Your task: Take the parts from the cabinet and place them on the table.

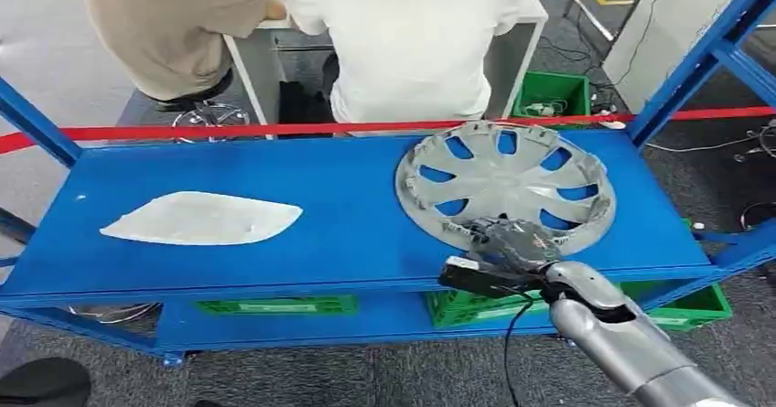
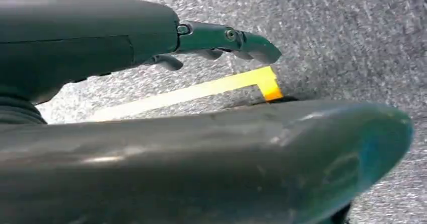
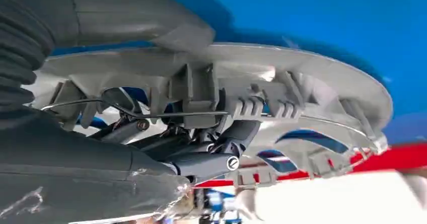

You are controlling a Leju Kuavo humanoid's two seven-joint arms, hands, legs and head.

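1. Here the silver wheel cover point(image 1: 505, 186) lies inner side up on the blue shelf point(image 1: 348, 224) of the cabinet, toward its right end, its near rim close to the shelf's front edge and its far rim near the back edge.
2. No brand, label or writing can be read on it; being round, it has no long axis, and its clips and ribs face upward.
3. The right hand point(image 1: 506, 245) sits at the cover's near rim; the right wrist view shows the thumb outside the rim and the dark fingers point(image 3: 211, 158) over the cover's inner side, so the hand grips the wheel cover.
4. Toward the shelf's left end, well apart from the cover, lies a pale leaf-shaped part point(image 1: 201, 219), its long axis along the shelf's length and its sharper tip away from the cover.
5. The left hand point(image 2: 221, 40) hangs over grey carpet, fingers stretched out and apart, holding nothing; a yellow tape line point(image 2: 201, 90) crosses the floor beneath it.
6. A red tape point(image 1: 274, 130) runs along the shelf's back edge, and green crates point(image 1: 695, 308) sit on the lower shelf.
7. Beyond the cabinet, two people point(image 1: 403, 41) sit at a white desk with their backs turned.
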